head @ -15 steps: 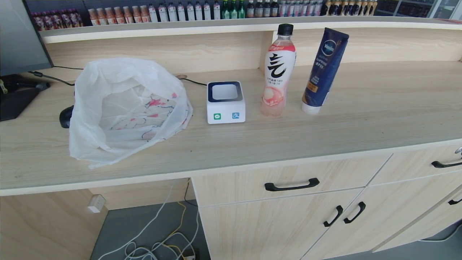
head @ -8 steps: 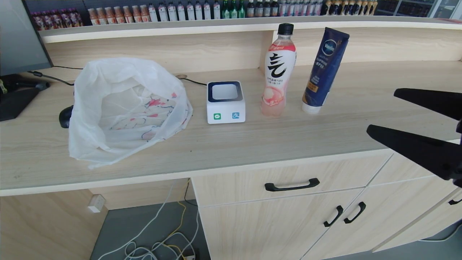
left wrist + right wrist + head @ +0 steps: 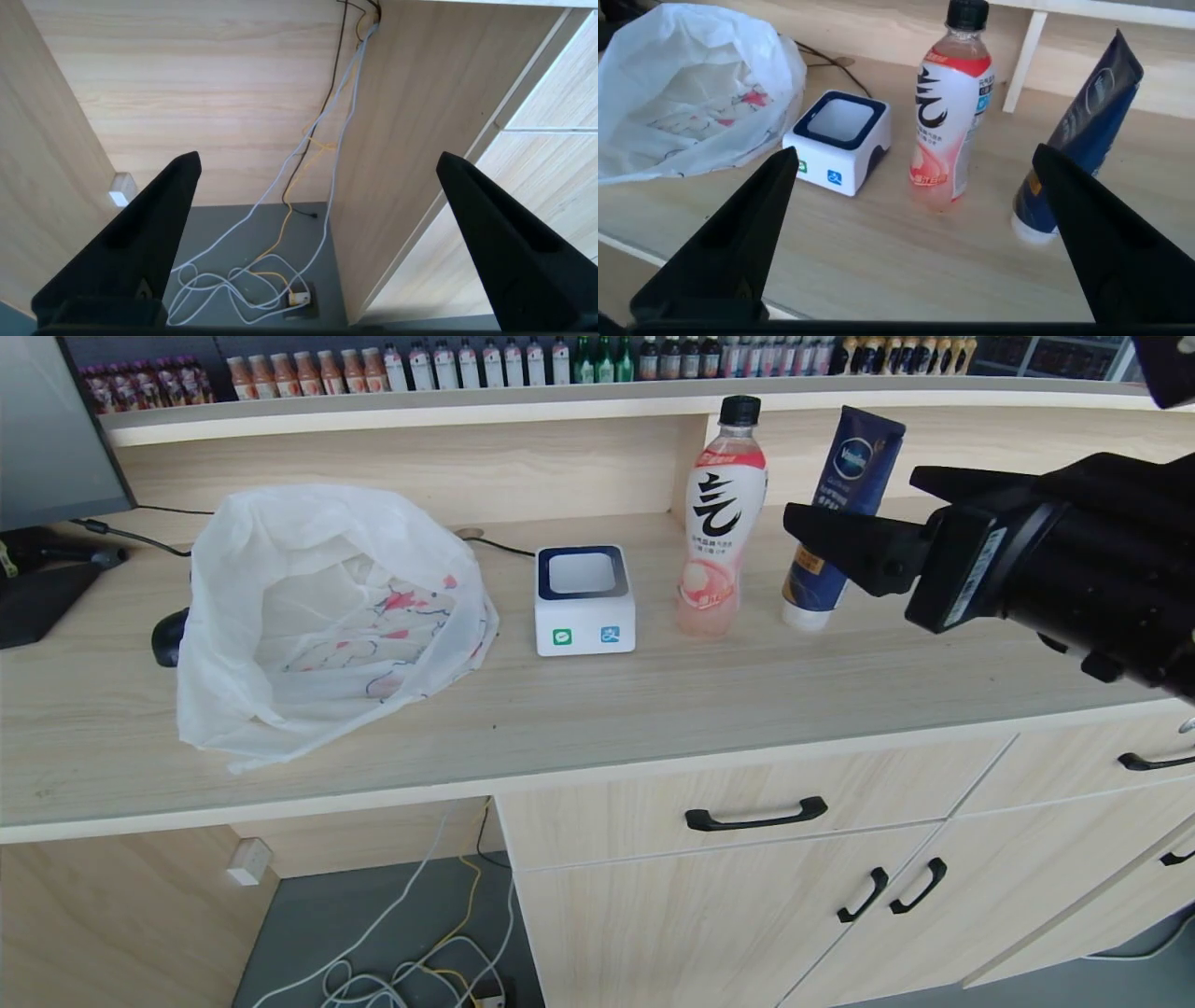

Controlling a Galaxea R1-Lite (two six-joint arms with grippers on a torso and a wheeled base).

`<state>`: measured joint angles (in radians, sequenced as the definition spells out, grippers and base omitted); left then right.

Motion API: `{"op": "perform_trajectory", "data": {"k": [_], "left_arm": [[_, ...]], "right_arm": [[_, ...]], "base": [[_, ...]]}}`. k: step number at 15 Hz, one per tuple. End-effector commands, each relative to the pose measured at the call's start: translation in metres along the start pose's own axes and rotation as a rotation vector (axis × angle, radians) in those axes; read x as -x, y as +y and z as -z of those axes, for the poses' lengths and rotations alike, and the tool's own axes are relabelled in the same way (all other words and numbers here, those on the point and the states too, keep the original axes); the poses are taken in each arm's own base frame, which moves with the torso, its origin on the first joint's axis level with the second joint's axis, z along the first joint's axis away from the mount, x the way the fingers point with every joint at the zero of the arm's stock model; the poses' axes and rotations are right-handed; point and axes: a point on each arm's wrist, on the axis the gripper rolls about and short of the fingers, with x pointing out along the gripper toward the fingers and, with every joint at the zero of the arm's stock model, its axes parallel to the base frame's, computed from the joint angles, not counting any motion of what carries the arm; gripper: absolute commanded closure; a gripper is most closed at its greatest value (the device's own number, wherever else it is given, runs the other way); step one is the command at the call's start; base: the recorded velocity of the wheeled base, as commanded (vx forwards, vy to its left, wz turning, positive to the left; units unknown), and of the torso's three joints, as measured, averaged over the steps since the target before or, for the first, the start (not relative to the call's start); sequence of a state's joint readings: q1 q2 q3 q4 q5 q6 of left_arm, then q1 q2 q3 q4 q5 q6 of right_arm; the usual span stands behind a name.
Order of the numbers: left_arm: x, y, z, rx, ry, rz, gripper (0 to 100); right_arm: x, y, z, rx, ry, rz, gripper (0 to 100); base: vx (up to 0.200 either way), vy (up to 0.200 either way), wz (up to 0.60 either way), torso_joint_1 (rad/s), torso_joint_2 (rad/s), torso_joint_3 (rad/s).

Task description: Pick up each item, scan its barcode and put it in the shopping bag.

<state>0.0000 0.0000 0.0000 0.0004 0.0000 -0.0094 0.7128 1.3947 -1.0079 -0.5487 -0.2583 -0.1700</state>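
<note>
Head view, checkout worktop (image 3: pixel 840 663).

- Shopping bag (image 3: pixel 327 607): white plastic, mouth open, near the left end of the worktop. Whether anything lies inside cannot be told.
- Barcode scanner (image 3: pixel 584 600): small white box with its window facing up, mid-worktop, just beside the bag.
- Drink bottle (image 3: pixel 721 523): pink, black cap, upright, towards the rear edge, near the scanner.
- Lotion tube (image 3: pixel 854 448): dark blue, standing on its cap, near the bottle and apart from it.
- Right gripper (image 3: pixel 851 500): released, fingers spread wide, holding nothing. It hangs above the right part of the worktop with its fingertips near the tube. The right wrist view looks between the fingers at the scanner, bottle and tube.
- Left gripper (image 3: pixel 320 159): released and empty, below the worktop, facing the cables (image 3: pixel 280 233) on the floor.

Change: a second ago no gripper showed over the worktop. Half a second ago the right gripper entered low at the right front edge. It has since risen and advanced towards the tube. Bag, scanner, bottle and tube have not moved.

Reading: this is likely the approach to a first pick, probably the bottle. Both items still await scanning and bagging.
</note>
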Motion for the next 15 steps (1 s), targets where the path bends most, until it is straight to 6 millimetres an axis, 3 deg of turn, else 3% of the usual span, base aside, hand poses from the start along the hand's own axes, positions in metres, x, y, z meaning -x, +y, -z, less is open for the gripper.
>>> {"op": "perform_trajectory", "data": {"k": [1,8,11,15], "left_arm": [[0.0,0.0,0.0,0.0,0.0,0.0,0],[0.0,0.0,0.0,0.0,0.0,0.0,0],[0.0,0.0,0.0,0.0,0.0,0.0,0],[0.0,0.0,0.0,0.0,0.001,0.0,0]], "right_arm": [[-0.027,0.007,0.006,-0.019,0.023,0.039,0],[-0.065,0.014,0.008,-0.111,-0.035,0.131,0],[-0.082,0.005,0.01,-0.096,-0.034,0.214,0],[-0.098,0.008,0.008,-0.032,-0.048,0.213,0]], "base": [[0.0,0.0,0.0,0.0,0.0,0.0],[0.0,0.0,0.0,0.0,0.0,0.0],[0.0,0.0,0.0,0.0,0.0,0.0],[0.0,0.0,0.0,0.0,0.0,0.0]]}}
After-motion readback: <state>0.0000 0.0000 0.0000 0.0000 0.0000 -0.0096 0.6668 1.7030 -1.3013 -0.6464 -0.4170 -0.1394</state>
